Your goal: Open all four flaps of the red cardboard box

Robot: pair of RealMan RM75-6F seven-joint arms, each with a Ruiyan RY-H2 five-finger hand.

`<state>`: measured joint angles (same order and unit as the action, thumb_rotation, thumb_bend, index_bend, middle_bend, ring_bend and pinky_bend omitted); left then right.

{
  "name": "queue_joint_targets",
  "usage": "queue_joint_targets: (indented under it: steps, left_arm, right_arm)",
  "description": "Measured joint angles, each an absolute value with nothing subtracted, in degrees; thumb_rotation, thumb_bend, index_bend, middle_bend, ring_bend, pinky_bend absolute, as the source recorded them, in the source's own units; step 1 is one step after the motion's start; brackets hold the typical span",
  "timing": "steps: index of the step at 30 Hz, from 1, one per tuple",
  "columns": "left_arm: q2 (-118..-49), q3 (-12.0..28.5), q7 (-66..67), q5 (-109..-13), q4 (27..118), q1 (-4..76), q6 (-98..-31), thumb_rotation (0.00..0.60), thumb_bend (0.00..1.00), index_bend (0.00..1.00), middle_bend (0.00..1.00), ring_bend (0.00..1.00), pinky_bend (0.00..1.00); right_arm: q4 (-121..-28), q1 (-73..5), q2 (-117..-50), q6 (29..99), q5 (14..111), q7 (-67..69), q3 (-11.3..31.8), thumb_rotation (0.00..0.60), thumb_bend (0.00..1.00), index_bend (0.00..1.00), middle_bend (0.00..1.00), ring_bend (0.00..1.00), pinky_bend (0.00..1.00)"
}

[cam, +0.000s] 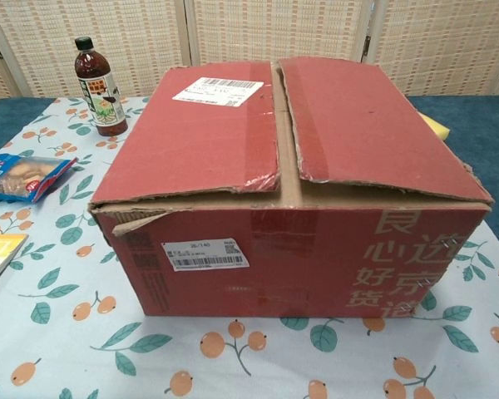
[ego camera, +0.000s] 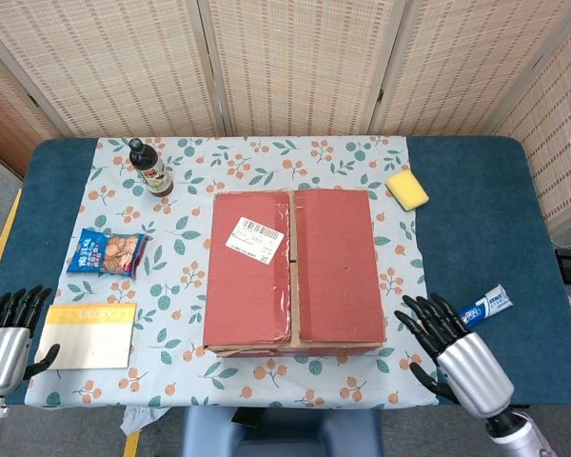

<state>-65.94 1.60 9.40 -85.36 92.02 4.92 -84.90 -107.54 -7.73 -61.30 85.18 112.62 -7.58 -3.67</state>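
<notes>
The red cardboard box [cam: 291, 199] carries large pale Chinese characters on its front face, lower right. Left of them sits a white barcode label [cam: 205, 254], digits too small to read. A second shipping label [cam: 219, 91] on the top flap is illegible.
</notes>
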Motion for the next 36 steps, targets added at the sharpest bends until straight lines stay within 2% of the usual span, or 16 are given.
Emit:
queue_joint_targets:
  steps: [8, 16, 28, 36]
  left_arm:
    - [-65.8, 1.7, 8.6, -85.1, 92.2, 4.8, -85.0, 0.600, 0.34, 0.00, 0.09, 0.03, 0.00]
    - [-65.3, 1.6, 7.2, -85.5, 92.4, 4.6, -85.2, 0.600, 0.34, 0.00, 0.09, 0.03, 0.00]
    - [-64.4, 1.6, 4.6, -86.1, 92.3, 4.2, -86.1, 0.600, 0.34, 0.00, 0.09, 0.03, 0.00]
    - [-64.0, 1.6, 3.8, -85.9, 92.5, 4.1, -86.0, 0.600, 0.34, 0.00, 0.09, 0.03, 0.00]
  right_arm:
    - [-112.4, -11.0, -65.2, 77.6, 111.1, -16.1, -1.9, 0.600, 0.39, 0.00, 0.00, 0.00, 0.00]
    - [-113.8, -14.4, -71.9, 71.9, 106.5, -22.4, 1.4, 0.600, 0.39, 0.00, 0.00, 0.00, 0.00]
    - [-112.3, -19.5, -79.4, 66.1, 98.6, -27.5, 5.4, 0.600, 0.39, 0.00, 0.00, 0.00, 0.00]
    - [-110.7, -21.6, -83.1, 65.8, 96.4, -30.5, 7.3, 0.600, 0.39, 0.00, 0.00, 0.00, 0.00]
